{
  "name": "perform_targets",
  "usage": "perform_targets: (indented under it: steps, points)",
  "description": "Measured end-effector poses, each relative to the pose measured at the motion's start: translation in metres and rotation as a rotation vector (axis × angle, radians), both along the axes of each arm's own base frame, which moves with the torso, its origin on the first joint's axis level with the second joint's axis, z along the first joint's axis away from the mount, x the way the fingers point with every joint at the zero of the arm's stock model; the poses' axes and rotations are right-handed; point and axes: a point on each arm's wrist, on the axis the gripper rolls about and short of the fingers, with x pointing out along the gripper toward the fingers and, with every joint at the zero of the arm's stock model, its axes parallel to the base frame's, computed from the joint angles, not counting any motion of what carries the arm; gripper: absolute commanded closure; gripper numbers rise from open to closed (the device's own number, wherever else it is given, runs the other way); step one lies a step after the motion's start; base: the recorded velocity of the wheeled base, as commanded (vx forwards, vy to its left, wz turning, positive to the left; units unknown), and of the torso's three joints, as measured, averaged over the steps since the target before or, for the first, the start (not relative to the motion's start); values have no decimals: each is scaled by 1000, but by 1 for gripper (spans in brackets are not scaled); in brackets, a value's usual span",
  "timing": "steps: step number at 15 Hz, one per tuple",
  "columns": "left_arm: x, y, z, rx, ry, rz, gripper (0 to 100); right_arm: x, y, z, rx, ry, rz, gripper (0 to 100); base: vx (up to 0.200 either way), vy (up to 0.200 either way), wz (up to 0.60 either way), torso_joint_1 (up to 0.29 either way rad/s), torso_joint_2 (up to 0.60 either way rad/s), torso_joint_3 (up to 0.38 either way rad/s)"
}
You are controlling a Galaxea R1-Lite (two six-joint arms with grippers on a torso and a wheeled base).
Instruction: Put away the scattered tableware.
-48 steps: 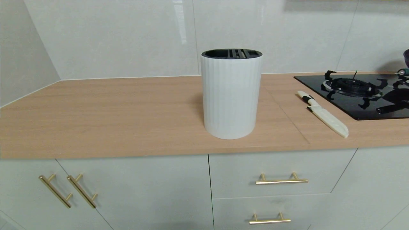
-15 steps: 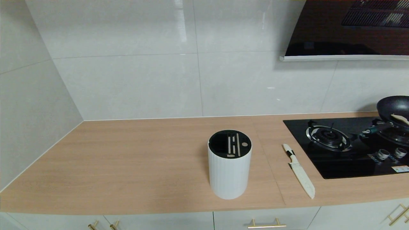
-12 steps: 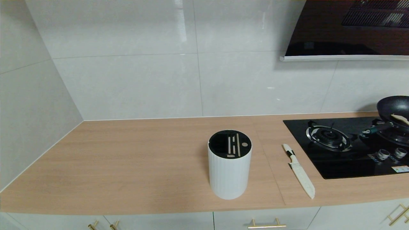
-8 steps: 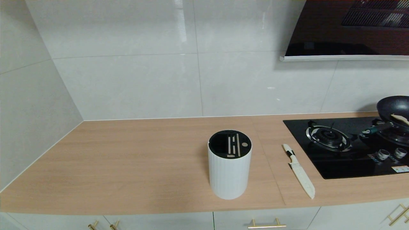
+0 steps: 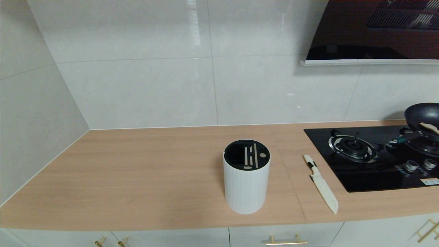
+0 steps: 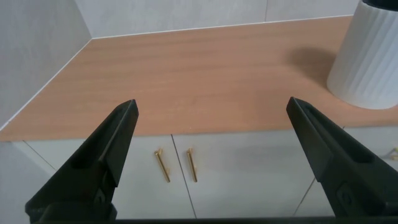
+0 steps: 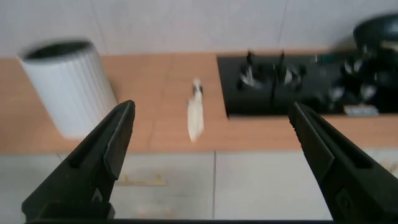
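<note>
**Both grippers open and empty; knife lies loose on the counter**

The left gripper (image 6: pixel 211 102) has its two dark fingers spread wide and holds nothing. It hangs off the front edge of the counter, above pale cabinet doors with brass bar handles (image 6: pixel 242 171).

The right gripper (image 7: pixel 211 106) is equally wide apart and empty, also off the front edge, with the knife in line between its fingers.

The cream-bladed kitchen knife with a white and black handle (image 5: pixel 320 183) lies flat on the light wooden countertop (image 5: pixel 137 178). Its handle points toward the wall and its tip toward the front edge.

The knife lies between the white ribbed cylindrical knife holder with a black slotted top (image 5: pixel 246 181) and the black glass gas hob (image 5: pixel 370 164), touching neither. The holder stands upright near the front edge.

A black pan (image 5: pixel 420 115) sits on the hob's right burner. A dark range hood (image 5: pixel 374 31) hangs on the tiled wall above.
</note>
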Motion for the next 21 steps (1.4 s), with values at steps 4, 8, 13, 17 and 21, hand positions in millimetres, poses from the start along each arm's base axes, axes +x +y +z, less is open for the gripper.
perform_targets:
  steps: [4, 8, 13, 17, 21]
  points:
    - [0, 0, 0, -20, -1, 0, 0, 29, 1, 58, 8, 117, 53, 0, 0, 0, 0, 0, 0, 0]
    - [0, 0, 0, -20, -1, 1, 0, 101, 5, 100, 10, 314, 85, 0, 0, 0, 0, 0, 0, 0]
    - [0, 0, 0, -21, -1, 2, 0, 219, 14, 97, 3, 486, 105, 0, 0, 0, 0, 0, 0, 0]
    - [0, 0, 0, -23, -1, 4, 0, 302, 22, 51, -9, 606, 102, 0, 0, 0, 0, 0, 0, 0]
    - [0, 0, 0, -22, -1, 3, 0, 336, 28, -1, -20, 744, 107, 0, 0, 0, 0, 0, 0, 0]
